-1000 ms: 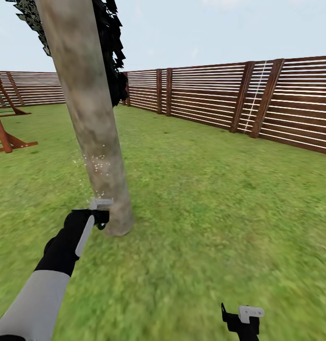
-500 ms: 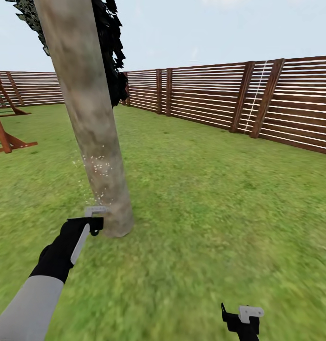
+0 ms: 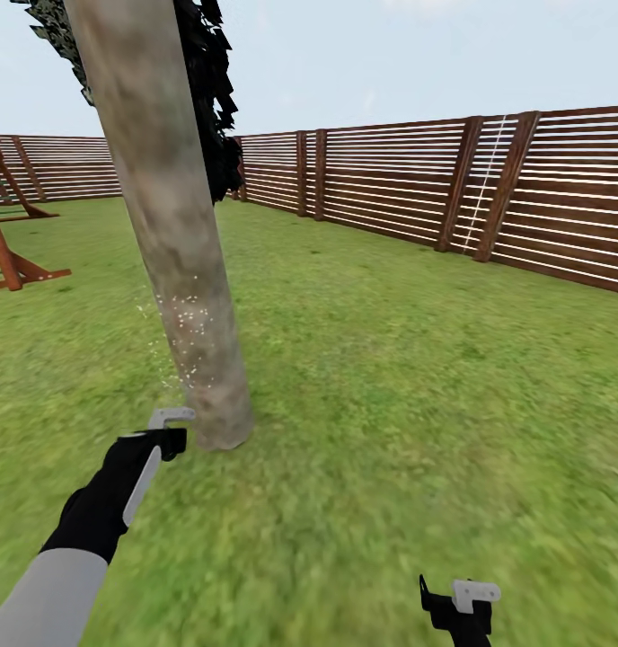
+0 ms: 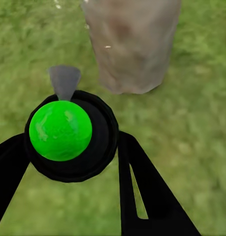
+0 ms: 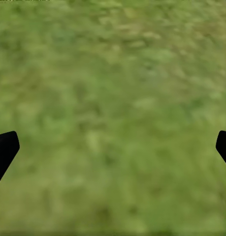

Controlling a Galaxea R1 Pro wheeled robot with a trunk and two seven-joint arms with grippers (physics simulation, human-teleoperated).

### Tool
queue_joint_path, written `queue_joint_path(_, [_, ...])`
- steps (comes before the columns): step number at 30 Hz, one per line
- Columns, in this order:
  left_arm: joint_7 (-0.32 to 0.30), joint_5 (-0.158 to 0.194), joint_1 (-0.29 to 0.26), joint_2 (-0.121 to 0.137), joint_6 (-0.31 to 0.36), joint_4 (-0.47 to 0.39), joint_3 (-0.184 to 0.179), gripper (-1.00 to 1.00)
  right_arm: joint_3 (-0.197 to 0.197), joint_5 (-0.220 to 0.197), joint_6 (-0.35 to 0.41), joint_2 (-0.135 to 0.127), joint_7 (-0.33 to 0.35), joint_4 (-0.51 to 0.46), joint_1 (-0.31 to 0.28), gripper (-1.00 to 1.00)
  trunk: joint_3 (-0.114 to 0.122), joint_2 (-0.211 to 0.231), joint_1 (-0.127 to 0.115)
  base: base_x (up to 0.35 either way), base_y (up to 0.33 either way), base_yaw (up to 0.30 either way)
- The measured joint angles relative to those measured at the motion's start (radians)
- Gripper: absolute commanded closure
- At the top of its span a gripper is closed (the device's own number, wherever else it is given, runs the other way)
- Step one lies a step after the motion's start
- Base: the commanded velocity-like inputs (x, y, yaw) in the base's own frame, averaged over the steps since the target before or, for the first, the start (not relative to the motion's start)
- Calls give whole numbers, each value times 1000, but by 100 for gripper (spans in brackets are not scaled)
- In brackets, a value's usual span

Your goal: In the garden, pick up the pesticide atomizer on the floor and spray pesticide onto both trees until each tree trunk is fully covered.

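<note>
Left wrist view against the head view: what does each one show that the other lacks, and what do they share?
Left wrist view alone: the atomizer seen end-on, a black round body with a bright green cap and grey nozzle, between the left gripper's fingers. Head view alone: the slatted fence, sky, leaf crown, white spray specks on the bark, a wooden frame and the right gripper. Both: the lower tree trunk and the lawn.
</note>
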Motion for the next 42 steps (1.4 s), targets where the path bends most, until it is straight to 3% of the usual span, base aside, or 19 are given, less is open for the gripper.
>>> queue_joint_path(7, [9,1,5,-24,-12,3,-6,100,0,0,0,0,0,0,0,-100,0,0,0,0,-41,0])
queue_joint_path(9, [61,2,5,-24,-13,32,-6,100,0,0,0,0,0,0,0,-100,0,0,0,14,-258,0])
queue_joint_path(13, [84,1,5,-24,-15,87,-6,100,0,0,-1,0,0,-1,0,-100,0,0,0,50,-268,0])
queue_joint_path(19, [98,-1,5,-24,-14,90,-3,100,0,-2,0,7,0,-2,0,-100,0,0,0,3,-269,43])
queue_joint_path(30, [117,1,4,-31,-14,90,-5,100,0,-2,0,8,0,-2,0,-100,0,0,0,10,-271,269])
queue_joint_path(34, [204,8,3,-39,-13,79,-6,100,0,-1,0,8,0,-2,0,-100,0,0,0,85,-271,129])
queue_joint_path(42, [205,31,3,-42,-7,90,-4,100,0,-1,0,6,3,-3,0,-100,0,0,0,130,-266,4])
